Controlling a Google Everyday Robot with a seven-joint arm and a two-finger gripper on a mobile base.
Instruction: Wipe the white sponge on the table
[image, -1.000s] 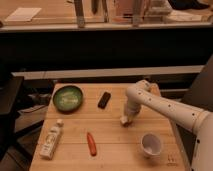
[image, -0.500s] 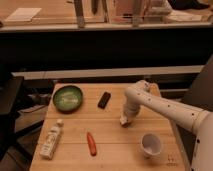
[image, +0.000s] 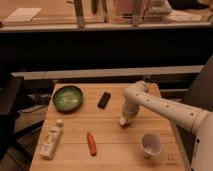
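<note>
The table (image: 110, 142) is a light wooden top of pale plank strips. My gripper (image: 124, 120) hangs from the white arm (image: 165, 107) that reaches in from the right, and it is down at the tabletop, right of centre. A small whitish lump, the white sponge (image: 121, 123), shows at the gripper's tip against the wood. The gripper covers most of it.
A green bowl (image: 68, 97) sits at the back left. A black rectangular object (image: 104, 99) lies behind the gripper. A white bottle (image: 51, 140) lies at the front left, a red-orange carrot-like object (image: 91, 143) beside it. A white cup (image: 150, 144) stands at the front right.
The gripper and the sponge have barely moved along the tabletop. Nothing else has moved.
</note>
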